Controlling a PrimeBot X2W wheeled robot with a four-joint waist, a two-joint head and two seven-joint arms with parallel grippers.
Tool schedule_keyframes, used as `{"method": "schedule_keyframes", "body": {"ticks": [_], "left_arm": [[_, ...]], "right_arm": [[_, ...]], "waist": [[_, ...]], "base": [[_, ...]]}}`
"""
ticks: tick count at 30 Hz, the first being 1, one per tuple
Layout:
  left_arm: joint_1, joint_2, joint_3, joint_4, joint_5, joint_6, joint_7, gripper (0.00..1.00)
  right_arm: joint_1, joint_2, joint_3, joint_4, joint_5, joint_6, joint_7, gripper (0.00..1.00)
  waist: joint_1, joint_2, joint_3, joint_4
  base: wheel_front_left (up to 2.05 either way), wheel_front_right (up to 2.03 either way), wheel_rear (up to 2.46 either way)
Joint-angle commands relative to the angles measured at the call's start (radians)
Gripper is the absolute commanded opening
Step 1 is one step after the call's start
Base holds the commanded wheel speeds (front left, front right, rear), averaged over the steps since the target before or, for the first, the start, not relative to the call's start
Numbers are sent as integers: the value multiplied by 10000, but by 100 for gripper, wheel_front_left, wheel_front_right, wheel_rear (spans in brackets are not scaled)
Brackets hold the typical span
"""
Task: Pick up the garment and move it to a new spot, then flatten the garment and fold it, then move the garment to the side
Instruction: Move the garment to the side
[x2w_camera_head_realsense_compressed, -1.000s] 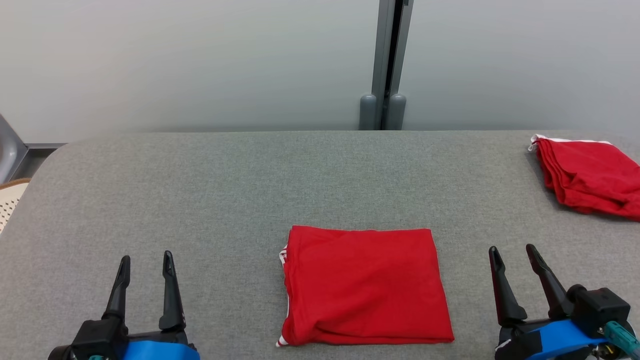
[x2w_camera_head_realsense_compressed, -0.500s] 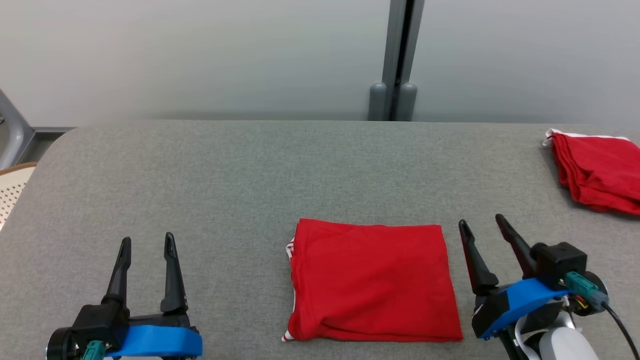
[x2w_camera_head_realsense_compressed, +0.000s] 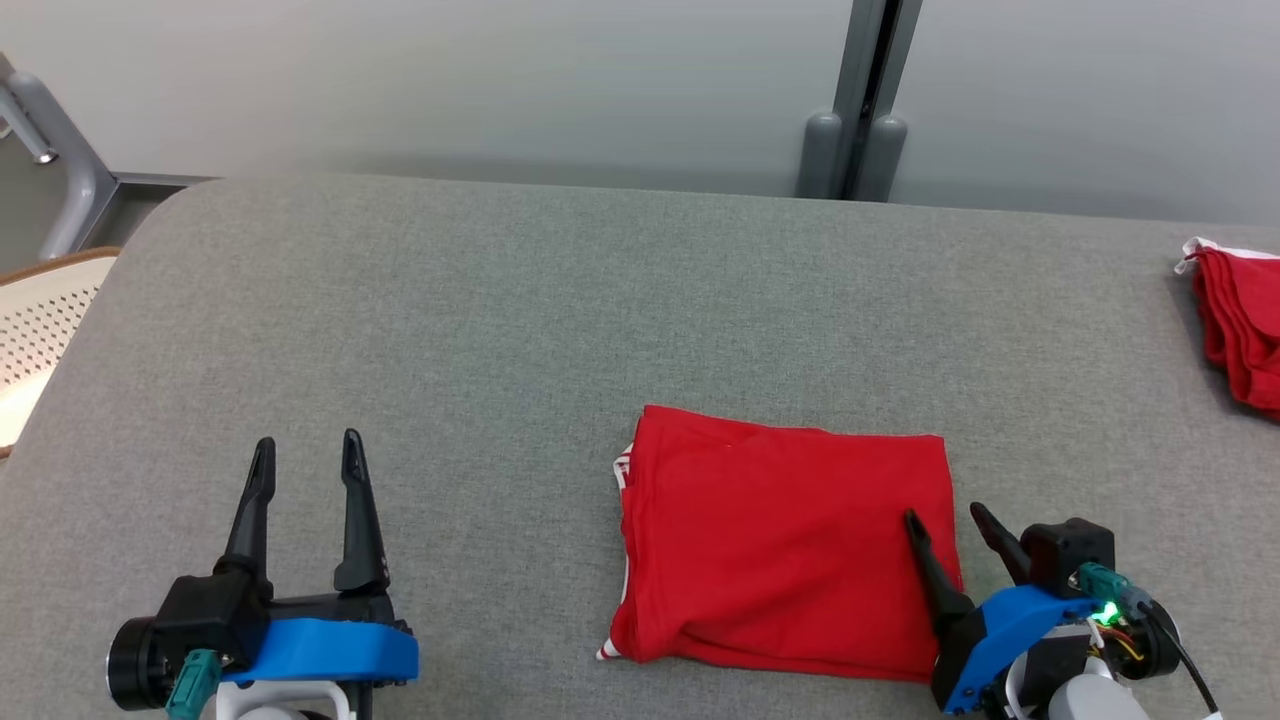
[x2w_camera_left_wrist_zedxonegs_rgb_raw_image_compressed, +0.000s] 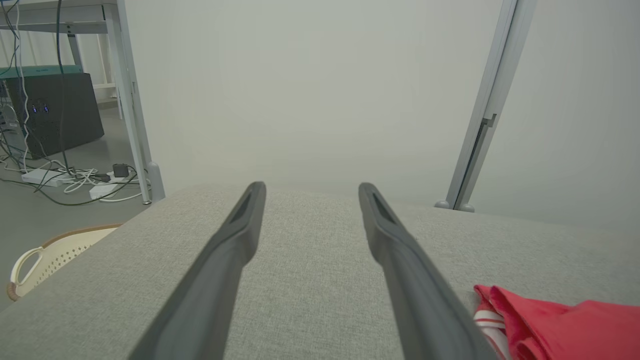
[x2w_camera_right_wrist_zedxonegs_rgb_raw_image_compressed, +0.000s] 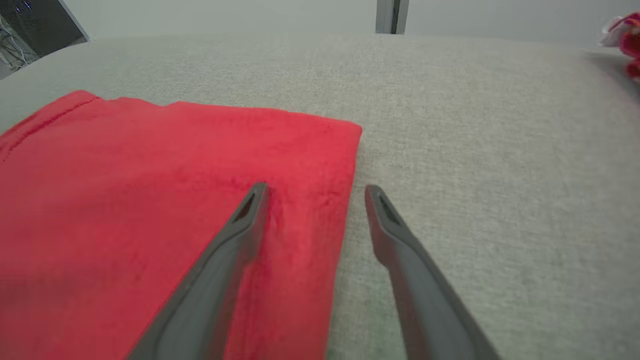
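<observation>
On the grey table (x2w_camera_head_realsense_compressed: 500, 330) the folded red garment (x2w_camera_head_realsense_compressed: 780, 550) lies at 5 o'clock in the head view: soft, light, apt to unfold if one layer is lifted. The right gripper (x2w_camera_head_realsense_compressed: 943, 512), spread, straddles its 3 o'clock edge, where every layer could be pinched; the left gripper (x2w_camera_head_realsense_compressed: 307, 440) gapes empty at 8 o'clock.

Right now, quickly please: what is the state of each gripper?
Left gripper: open, holding nothing, above the table.
Right gripper: open, holding nothing, astride the right edge of the folded red garment.
</observation>
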Motion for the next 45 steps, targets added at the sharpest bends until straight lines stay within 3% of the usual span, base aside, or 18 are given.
{"method": "schedule_keyframes", "body": {"ticks": [1, 13, 14, 15, 16, 21, 27, 38, 45], "left_arm": [[-137, -29, -22, 13, -16, -30, -22, 100], [-241, -53, 12, 58, -74, 12, -22, 100], [-247, -55, 14, 53, -76, 21, -22, 100], [-260, -56, -4, 62, -91, 18, -22, 100], [-279, -55, -27, 66, -118, 17, -22, 100], [-362, -55, -80, -16, -195, 102, -22, 100], [-624, -56, -36, -126, -269, 180, -22, 100], [-1336, -51, -11, -415, -136, 120, -22, 100], [-1752, -53, 44, -354, 27, -34, -22, 100]], "right_arm": [[-188, -20, 33, 256, -34, 1, -97, 100], [-273, 47, 478, 2291, 278, 3, -465, 100], [-297, 67, 644, 2379, 364, 3, -444, 49], [-356, 84, 805, 2436, 457, 10, -468, 33], [-435, 94, 938, 2440, 549, 15, -544, 0], [-1105, -67, 844, 2259, 433, 0, -1021, 0], [-1778, -811, 324, 2089, -183, -3, -1174, 0], [-2422, -2038, -572, 1409, -115, -2, -1258, 0], [-2898, -2146, -595, 877, -278, -2, -1400, 0]], "waist": [[-1, 0, 98, 73], [-1, 0, 258, 133], [-1, 0, 275, 101], [-1, 0, 282, 76], [-1, 0, 293, 50], [-1, 0, 406, -158], [-1, 0, 747, -606], [-1, 0, 1969, -1872], [-1, 0, 2276, -2077]], "base": [[0, 0, 0], [0, 0, 0], [0, 0, 0], [0, 0, 0], [0, 0, 0], [0, 0, 0], [0, 0, 0], [0, 0, 0], [0, 0, 0]]}}
